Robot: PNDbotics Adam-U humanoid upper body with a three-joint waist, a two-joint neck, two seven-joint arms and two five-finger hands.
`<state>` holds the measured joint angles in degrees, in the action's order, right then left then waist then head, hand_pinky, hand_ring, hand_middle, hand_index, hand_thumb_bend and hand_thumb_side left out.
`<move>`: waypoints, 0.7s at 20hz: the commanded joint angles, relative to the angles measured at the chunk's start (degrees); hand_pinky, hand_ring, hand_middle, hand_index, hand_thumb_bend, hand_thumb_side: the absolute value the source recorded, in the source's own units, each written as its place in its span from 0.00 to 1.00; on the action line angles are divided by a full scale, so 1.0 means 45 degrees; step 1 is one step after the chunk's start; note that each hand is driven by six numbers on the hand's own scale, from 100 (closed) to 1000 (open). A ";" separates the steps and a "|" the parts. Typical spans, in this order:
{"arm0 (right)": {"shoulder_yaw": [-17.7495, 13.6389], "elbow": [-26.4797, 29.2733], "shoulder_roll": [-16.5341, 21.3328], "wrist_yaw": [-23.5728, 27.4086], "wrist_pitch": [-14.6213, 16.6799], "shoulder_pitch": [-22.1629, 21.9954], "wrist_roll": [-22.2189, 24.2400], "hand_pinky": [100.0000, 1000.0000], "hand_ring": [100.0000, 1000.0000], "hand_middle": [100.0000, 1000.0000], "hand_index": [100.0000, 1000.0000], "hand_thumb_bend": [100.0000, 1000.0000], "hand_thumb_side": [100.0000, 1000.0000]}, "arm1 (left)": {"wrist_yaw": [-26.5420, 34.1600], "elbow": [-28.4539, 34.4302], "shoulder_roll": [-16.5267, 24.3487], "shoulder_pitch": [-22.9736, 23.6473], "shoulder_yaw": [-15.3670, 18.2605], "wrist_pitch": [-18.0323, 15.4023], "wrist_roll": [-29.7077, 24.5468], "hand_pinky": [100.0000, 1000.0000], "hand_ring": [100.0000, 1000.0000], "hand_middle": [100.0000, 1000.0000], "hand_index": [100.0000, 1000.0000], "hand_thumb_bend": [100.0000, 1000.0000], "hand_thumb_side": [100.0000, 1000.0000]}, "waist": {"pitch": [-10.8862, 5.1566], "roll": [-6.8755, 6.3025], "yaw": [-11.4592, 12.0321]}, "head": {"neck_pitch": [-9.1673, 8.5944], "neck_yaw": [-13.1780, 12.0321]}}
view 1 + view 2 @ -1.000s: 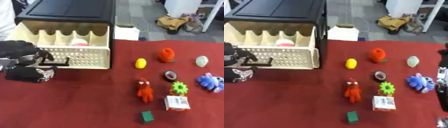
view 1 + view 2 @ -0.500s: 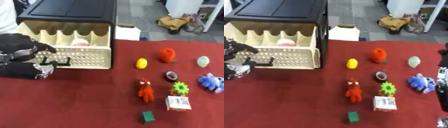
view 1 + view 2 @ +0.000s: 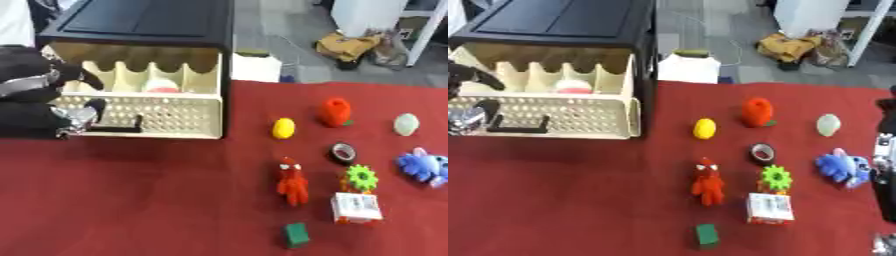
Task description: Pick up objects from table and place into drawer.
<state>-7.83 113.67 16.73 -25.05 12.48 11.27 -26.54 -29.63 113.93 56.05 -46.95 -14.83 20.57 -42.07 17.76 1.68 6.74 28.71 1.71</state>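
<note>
The cream drawer (image 3: 140, 116) stands pulled out of the black cabinet (image 3: 149, 22), with a red and white thing (image 3: 160, 88) in one of its compartments. My left hand (image 3: 31, 102) is at the drawer's left end, fingers spread over the rim and beside the black handle (image 3: 118, 129), holding nothing. On the red table lie a yellow piece (image 3: 283, 128), a red-orange fruit (image 3: 334, 111), a pale green egg shape (image 3: 406, 124), a black tape roll (image 3: 343, 152), a blue plush (image 3: 422, 166), a green gear (image 3: 360, 176), a red figure (image 3: 291, 181), a white box (image 3: 356, 207) and a green cube (image 3: 297, 234). My right hand (image 3: 885, 165) shows at the right edge.
A white box (image 3: 255, 67) sits behind the table next to the cabinet. A tan bag (image 3: 350, 46) lies on the floor beyond. Bare red cloth (image 3: 149, 195) spreads in front of the drawer.
My left hand has risen a little at the drawer's left end. The objects and the right hand have stayed put.
</note>
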 commanded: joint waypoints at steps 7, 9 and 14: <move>-0.0122 0.0205 0.0429 0.0082 0.0136 0.0035 -0.0116 0.68 0.69 0.58 0.79 0.00 0.86 | 0.2479 0.0148 -0.0739 0.0084 0.1438 0.0157 0.5009 0.00 0.00 0.00 0.81 0.11 1.00 | -0.0370 0.0007 0.0106 | 0.0198 0.0218; -0.0097 0.0205 0.0606 0.0068 0.0196 0.0006 -0.0116 0.68 0.69 0.59 0.79 0.00 0.87 | 0.3017 0.0148 -0.0969 0.0304 0.1651 0.0221 0.6353 0.00 0.00 0.00 0.79 0.13 1.00 | -0.0389 0.0006 0.0115 | 0.0275 0.0225; -0.0026 0.0205 0.1206 0.0004 0.0341 -0.0033 -0.0188 0.68 0.69 0.59 0.79 0.00 0.88 | 0.4286 0.0148 -0.1927 0.0999 0.2136 0.0141 0.9797 0.00 0.00 0.00 0.76 0.16 1.00 | -0.0430 -0.0012 0.0076 | 0.0555 0.0262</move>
<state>-7.92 113.67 20.03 -25.05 13.67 10.99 -27.29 -11.74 113.93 47.30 -41.98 -6.68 21.36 -1.52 16.99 1.87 7.08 30.67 2.70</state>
